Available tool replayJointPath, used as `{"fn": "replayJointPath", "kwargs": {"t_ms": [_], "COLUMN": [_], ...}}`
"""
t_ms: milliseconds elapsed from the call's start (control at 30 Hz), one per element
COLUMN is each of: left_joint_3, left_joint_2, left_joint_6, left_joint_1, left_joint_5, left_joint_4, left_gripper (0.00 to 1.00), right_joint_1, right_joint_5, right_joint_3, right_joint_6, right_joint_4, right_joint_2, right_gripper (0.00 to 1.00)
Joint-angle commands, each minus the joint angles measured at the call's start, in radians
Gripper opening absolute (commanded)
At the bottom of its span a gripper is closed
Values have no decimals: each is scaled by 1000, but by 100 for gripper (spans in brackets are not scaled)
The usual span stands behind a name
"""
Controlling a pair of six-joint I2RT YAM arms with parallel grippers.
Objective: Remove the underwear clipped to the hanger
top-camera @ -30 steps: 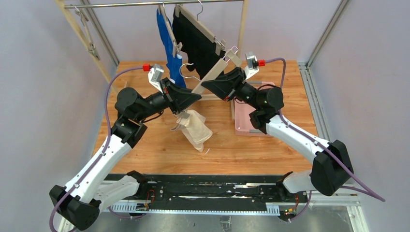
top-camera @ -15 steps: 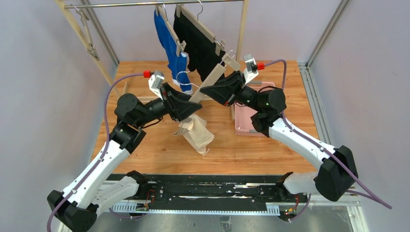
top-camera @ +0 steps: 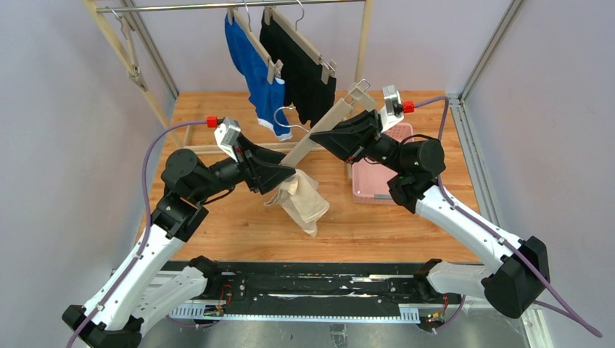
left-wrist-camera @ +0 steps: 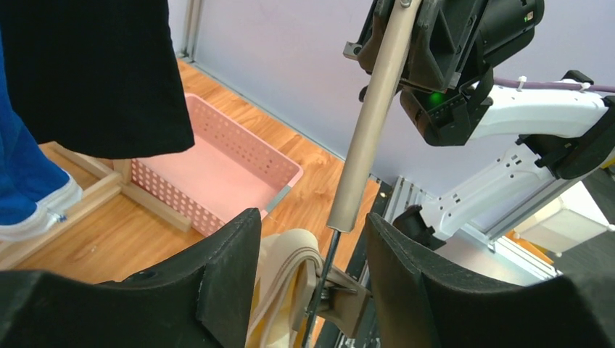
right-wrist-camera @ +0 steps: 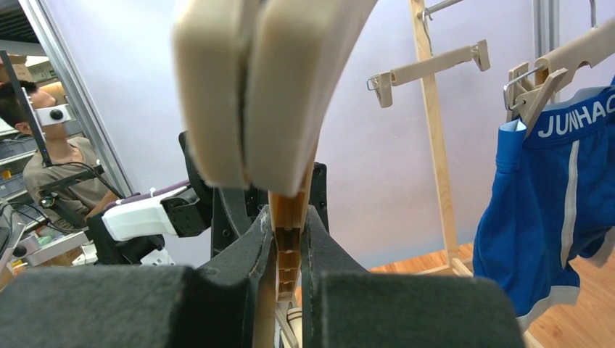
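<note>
My right gripper (top-camera: 330,138) is shut on a beige clip hanger (top-camera: 341,109), holding it tilted over the table; its bar (right-wrist-camera: 289,217) sits between the fingers. From the hanger's lower clip (left-wrist-camera: 348,297) hangs the cream underwear (top-camera: 304,203), its waistband (left-wrist-camera: 290,268) still in the clip. My left gripper (left-wrist-camera: 312,232) is open, one finger on each side of that clip and waistband. The blue underwear (top-camera: 254,72) and the black underwear (top-camera: 304,72) hang clipped on hangers from the rail at the back.
A pink perforated basket (top-camera: 373,185) sits on the wooden table under the right arm. The wooden rack's posts (top-camera: 362,43) and metal rail (top-camera: 181,7) stand behind. An unloaded clip hanger (right-wrist-camera: 428,65) hangs on the rack.
My left gripper has opened and its arm drew back toward the front of the table. The right arm shifted the hanger slightly, the cream underwear following.
</note>
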Motion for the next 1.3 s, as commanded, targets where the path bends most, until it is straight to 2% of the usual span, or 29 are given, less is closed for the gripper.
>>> {"fn": "replayJointPath", "kwargs": {"t_ms": [0,367,567,633,733,767,800,833,867,933,1033,1100,1267], "left_joint_3": [9,-33,-48,-52,-43,-37,-32,-24,-15,6,26,33,50], "left_joint_2": [-13,-55,-67,-58,-38,-31,-26,-23,-19,-17,-26,-30,-12], "left_joint_6": [10,-3,36,43,47,50,53,54,54,57,56,52,36], "left_joint_1": [-8,-8,-8,-8,-8,-8,-8,-8,-8,-8,-8,-8,-8], "left_joint_5": [28,106,86,84,97,95,97,101,101,91,79,81,85], "left_joint_4": [-30,-24,-53,-47,-38,-43,-46,-49,-54,-63,-49,-20,31], "left_gripper": [58,60,58,47,7,1,0,2,9,37,61,66,63], "right_joint_1": [13,11,13,12,13,12,12,13,13,11,14,14,17], "right_joint_5": [33,48,42,40,40,39,36,33,29,24,19,16,8], "right_joint_3": [-1,8,16,15,13,13,14,16,17,19,13,12,12], "right_joint_6": [-39,-54,-39,-36,-34,-34,-33,-32,-33,-34,-31,-31,-31], "right_joint_4": [13,-6,-1,-1,-3,-6,-8,-9,-12,-19,-19,-21,-26], "right_joint_2": [-26,-19,-11,-8,-6,-6,-5,-4,-3,-1,0,0,2], "right_gripper": [1,1,1,1,1,1,1,1,1,1,0,1,1]}}
